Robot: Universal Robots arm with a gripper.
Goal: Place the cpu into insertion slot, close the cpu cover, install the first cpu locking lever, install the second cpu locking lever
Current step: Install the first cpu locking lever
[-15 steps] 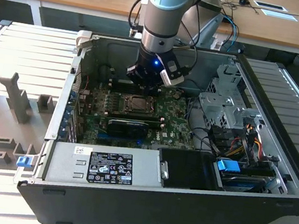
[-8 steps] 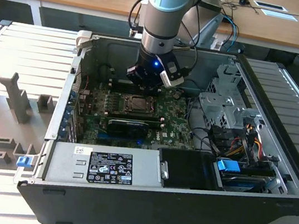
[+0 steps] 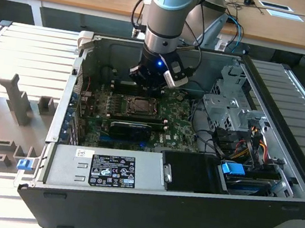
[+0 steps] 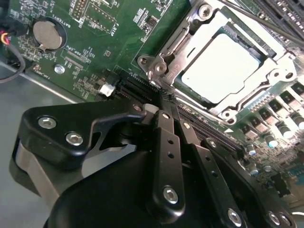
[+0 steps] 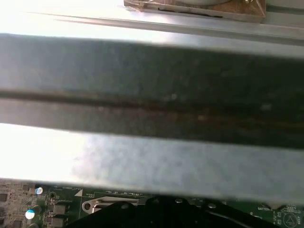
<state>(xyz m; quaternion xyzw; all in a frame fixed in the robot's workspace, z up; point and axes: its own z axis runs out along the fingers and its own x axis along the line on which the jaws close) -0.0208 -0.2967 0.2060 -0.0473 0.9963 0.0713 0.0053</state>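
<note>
While cpu [image 4: 223,66] sits in insertion slot [image 4: 164,57], cpu cover [image 4: 270,76] lies shut.
Gripper [image 4: 161,102] beside the slot, fingers pressed together, holding nothing.

The cpu [image 4: 222,69] sits in the insertion slot [image 4: 156,71] with the cpu cover [image 4: 266,78] down over it; the gripper [image 4: 164,107] is just beside it.

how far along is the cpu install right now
Done: the cpu sits in the slot, and the cover looks closed over its edges. In hand: nothing; the gripper is shut and empty, its tips beside the slot's corner. Left: the locking levers; I cannot tell whether either is latched yet.
</note>
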